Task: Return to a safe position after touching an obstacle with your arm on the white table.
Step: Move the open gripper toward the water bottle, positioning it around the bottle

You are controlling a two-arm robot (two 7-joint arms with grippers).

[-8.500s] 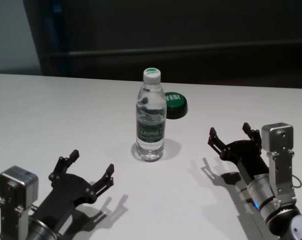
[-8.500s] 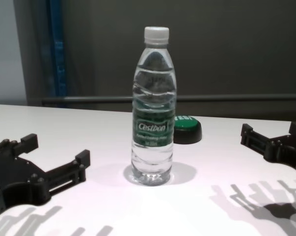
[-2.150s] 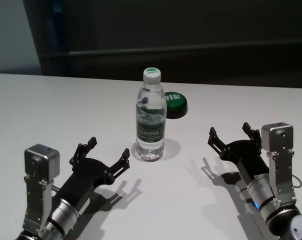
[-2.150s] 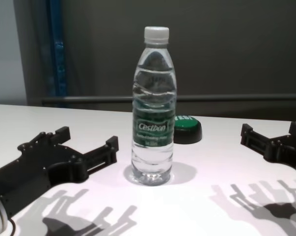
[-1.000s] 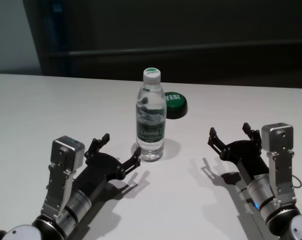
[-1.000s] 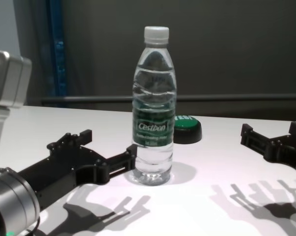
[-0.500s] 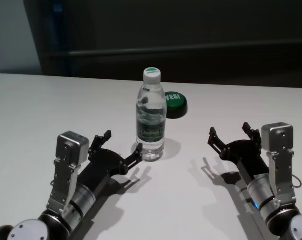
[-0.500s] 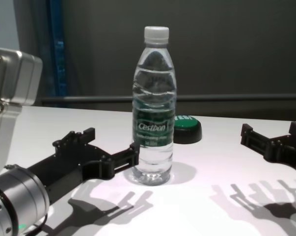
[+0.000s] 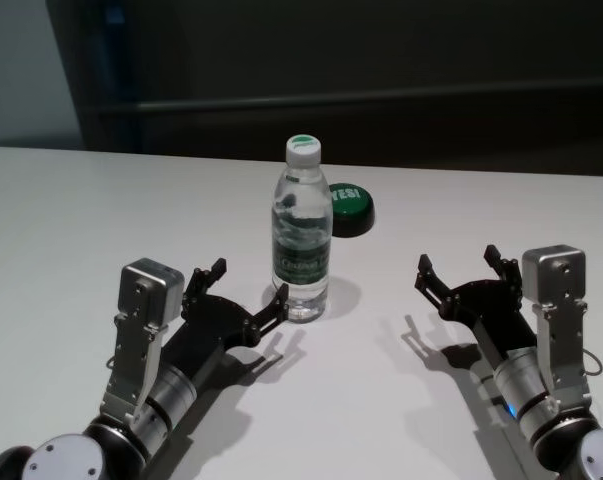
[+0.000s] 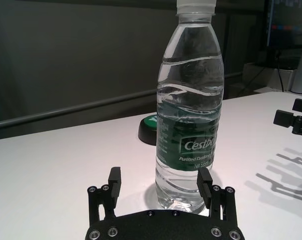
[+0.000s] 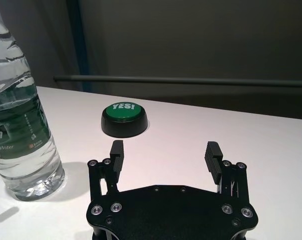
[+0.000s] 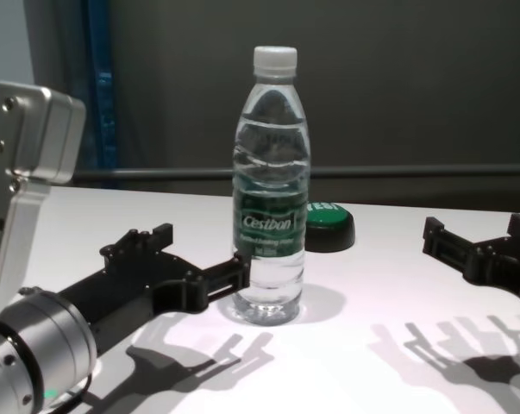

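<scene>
The obstacle, a clear water bottle (image 9: 302,235) (image 12: 270,190) with a white cap and green label, stands upright mid-table on the white table (image 9: 101,210). My left gripper (image 9: 248,282) (image 12: 202,248) is open just left of the bottle's base, with nothing between its fingers. Its inner fingertip (image 12: 241,264) rests against the bottle's lower part. In the left wrist view the bottle (image 10: 191,115) rises right in front of the left gripper (image 10: 159,176). My right gripper (image 9: 457,260) (image 11: 165,147) is open low over the table at the right, well apart from the bottle (image 11: 18,125).
A low black puck with a green "YES!" top (image 9: 348,208) (image 11: 123,119) sits just behind and right of the bottle. The table's far edge (image 9: 461,170) meets a dark wall with a rail along it.
My left arm has come forward and rightward across the table until its inner fingertip reached the bottle's base. The bottle stays upright in place. The right arm has not moved.
</scene>
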